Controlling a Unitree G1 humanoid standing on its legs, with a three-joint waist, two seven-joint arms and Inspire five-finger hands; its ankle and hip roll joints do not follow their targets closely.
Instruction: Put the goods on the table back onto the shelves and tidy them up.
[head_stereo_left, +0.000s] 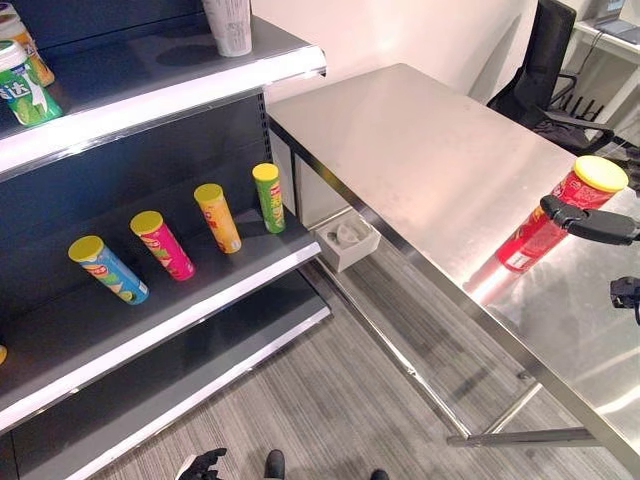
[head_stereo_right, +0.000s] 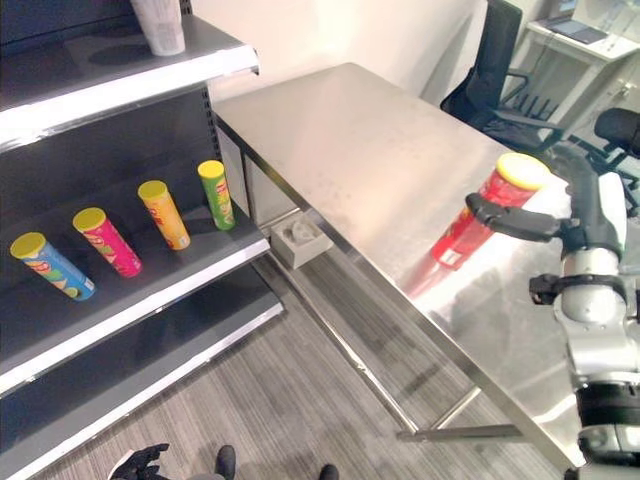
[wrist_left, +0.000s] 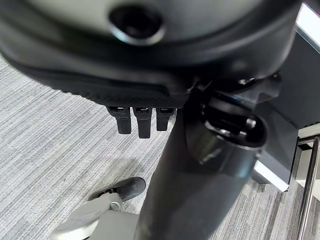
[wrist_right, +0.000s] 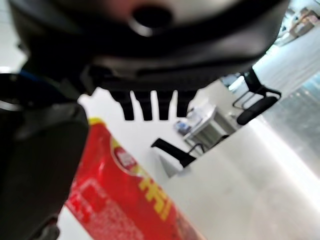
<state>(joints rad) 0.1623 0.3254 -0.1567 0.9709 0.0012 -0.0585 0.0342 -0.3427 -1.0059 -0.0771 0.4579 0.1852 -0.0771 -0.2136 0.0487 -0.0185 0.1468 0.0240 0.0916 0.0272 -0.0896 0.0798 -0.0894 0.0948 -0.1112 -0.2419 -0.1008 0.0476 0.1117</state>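
Standing tilted on the steel table (head_stereo_left: 420, 150), near its right part: a red chip can (head_stereo_right: 478, 218) with a yellow lid, leaning toward the shelf side at its base. Reaching across the upper part of that can: the right hand (head_stereo_right: 512, 222), thumb lying over the front of the can just below the lid; in the right wrist view, fingers (wrist_right: 150, 104) sticking out straight above the red can (wrist_right: 125, 200), so not closing around it, loosely open against it. Hanging low by the grey floor (head_stereo_left: 330, 400) at the lower left: the left hand (head_stereo_left: 200, 465), fingers (wrist_left: 142, 120) short and relaxed, holding nothing. Standing in a row on the middle shelf (head_stereo_left: 200, 290): blue can (head_stereo_left: 107, 269), pink can (head_stereo_left: 162, 244), orange can (head_stereo_left: 217, 217) and green can (head_stereo_left: 268, 197), all yellow-lidded. Standing on the top shelf (head_stereo_left: 150, 90): a white cup (head_stereo_left: 230, 25) and a green bottle (head_stereo_left: 25, 85). Sitting behind the table: a black chair (head_stereo_left: 545, 65).
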